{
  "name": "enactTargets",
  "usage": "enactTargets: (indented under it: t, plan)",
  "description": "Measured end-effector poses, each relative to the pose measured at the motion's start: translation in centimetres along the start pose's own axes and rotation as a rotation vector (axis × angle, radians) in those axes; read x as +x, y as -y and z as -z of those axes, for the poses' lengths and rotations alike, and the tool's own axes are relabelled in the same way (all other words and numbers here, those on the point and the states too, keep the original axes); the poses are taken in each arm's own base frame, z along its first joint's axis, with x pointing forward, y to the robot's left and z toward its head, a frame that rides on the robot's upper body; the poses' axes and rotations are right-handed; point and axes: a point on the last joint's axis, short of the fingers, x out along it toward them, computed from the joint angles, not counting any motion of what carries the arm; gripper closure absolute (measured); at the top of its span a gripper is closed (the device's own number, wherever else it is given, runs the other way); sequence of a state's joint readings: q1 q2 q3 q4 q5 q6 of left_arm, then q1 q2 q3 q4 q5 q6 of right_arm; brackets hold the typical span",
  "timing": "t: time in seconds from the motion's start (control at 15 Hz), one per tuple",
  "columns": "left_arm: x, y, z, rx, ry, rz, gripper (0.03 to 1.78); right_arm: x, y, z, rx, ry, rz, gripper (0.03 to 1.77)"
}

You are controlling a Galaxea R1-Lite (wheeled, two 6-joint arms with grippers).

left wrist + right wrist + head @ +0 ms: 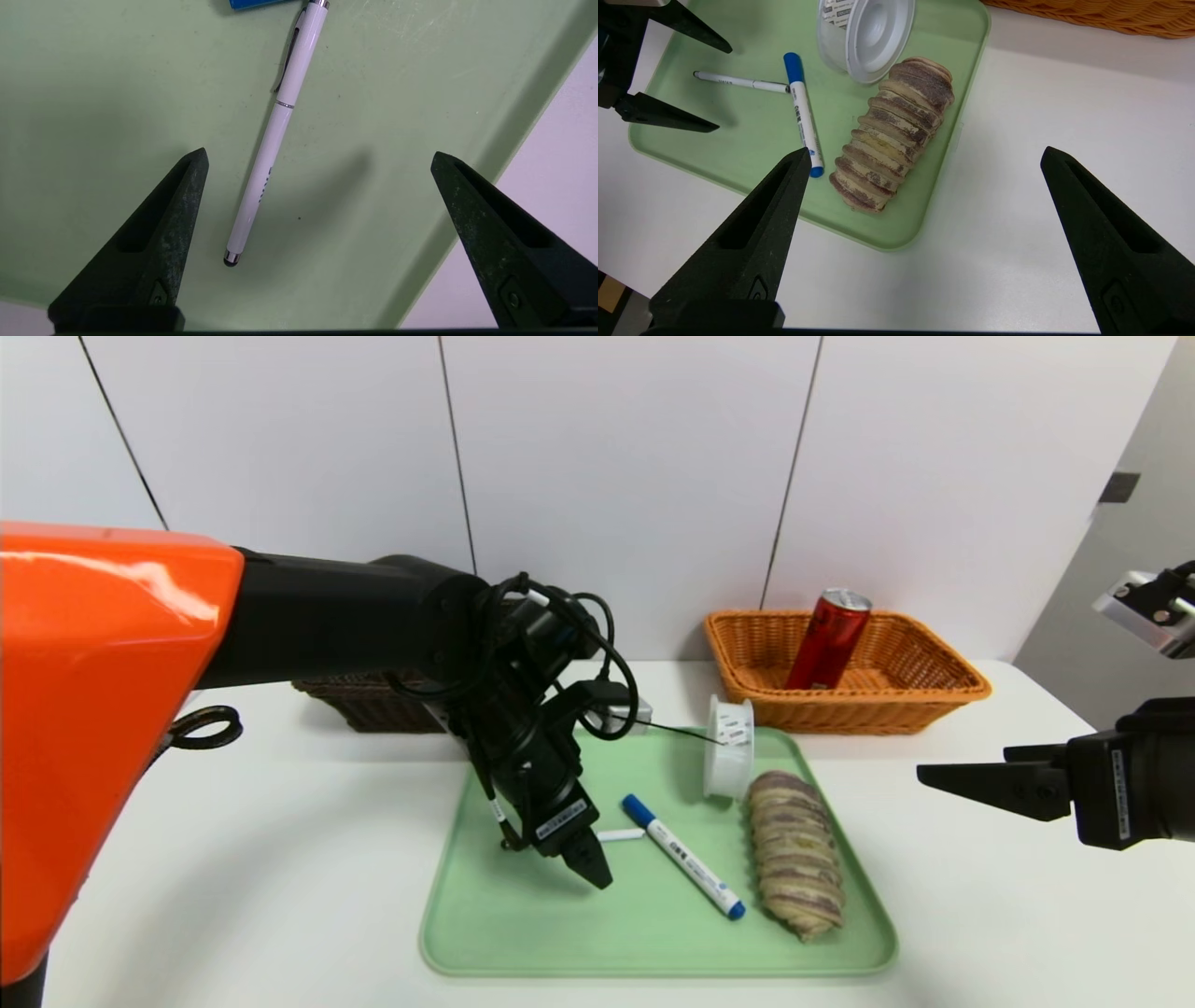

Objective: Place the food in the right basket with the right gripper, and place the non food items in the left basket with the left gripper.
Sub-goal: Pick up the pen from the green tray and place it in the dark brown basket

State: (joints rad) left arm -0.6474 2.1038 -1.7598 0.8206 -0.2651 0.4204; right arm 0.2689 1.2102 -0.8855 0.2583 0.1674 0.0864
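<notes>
Left wrist view: the left gripper (317, 158) hangs wide and empty above the white stylus pen (275, 135), which lies flat on the green tray (93, 93). It is thin and low, so the fingers could scrape the tray or roll it aside if they close off-centre. The blue-capped marker (684, 857) lies just beside. The arm reaches over the tray, wrist pitched steeply down. The right gripper (971, 782), also wide, waits off the tray's right edge near the bread loaf (795, 866).
</notes>
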Motion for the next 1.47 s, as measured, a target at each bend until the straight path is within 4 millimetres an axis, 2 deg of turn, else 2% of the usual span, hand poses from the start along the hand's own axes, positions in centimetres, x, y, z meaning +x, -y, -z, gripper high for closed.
enactTargets:
  t: [0.4, 1.47]
  plan:
    - [1.7, -0.6, -0.2, -0.001, -0.01, 0.003, 0.12, 0.3, 0.1, 0.1, 0.002, -0.011, -0.001, 0.11]
    - [2.1, -0.6, -0.3, 0.04, -0.043, -0.083, 0.12, 0.3, 0.0, 0.2, 0.004, -0.013, -0.018, 0.11]
